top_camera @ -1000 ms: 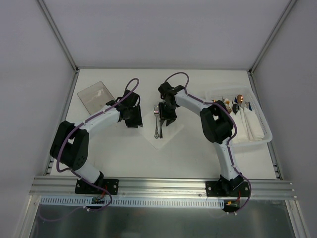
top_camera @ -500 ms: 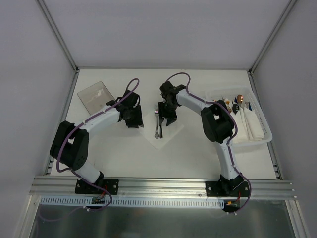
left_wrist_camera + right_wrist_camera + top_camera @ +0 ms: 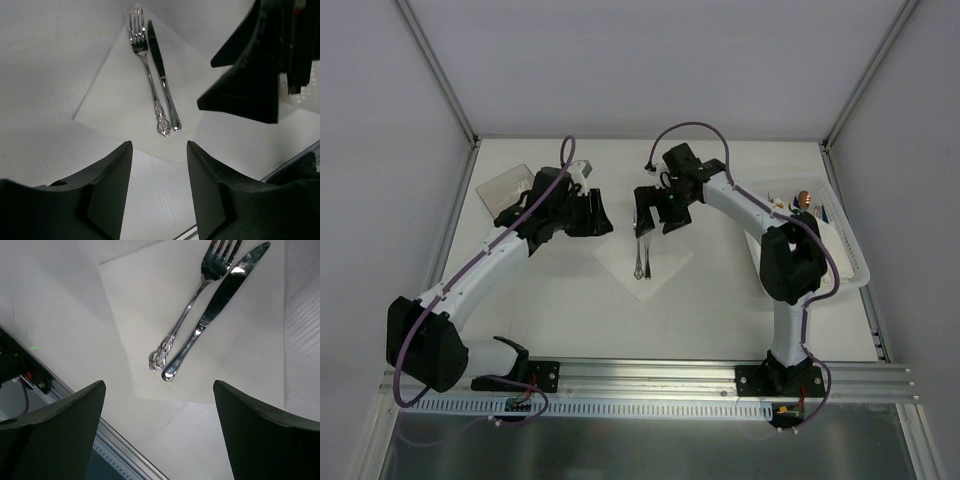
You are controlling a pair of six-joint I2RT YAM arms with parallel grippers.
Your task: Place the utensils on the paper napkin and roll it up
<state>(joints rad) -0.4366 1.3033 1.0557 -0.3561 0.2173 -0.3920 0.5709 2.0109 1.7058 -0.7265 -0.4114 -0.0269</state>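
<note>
Wrist views, left jaws parted, right jaws spread wide, both empty, fork (image 3: 189,307) and knife (image 3: 214,310) on napkin (image 3: 150,295)

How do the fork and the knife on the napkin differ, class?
The fork ends in tines, the knife in a flat blade. The fork's handle tip is ornate, the knife's plain and rounded. Both are shiny metal, lying side by side on the napkin, heads the same way.

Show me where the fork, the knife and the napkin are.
fork (image 3: 149,77): left wrist view, on its stem.
knife (image 3: 157,57): left wrist view, on its blade.
paper napkin (image 3: 116,105): left wrist view, bare paper beside the fork.
</note>
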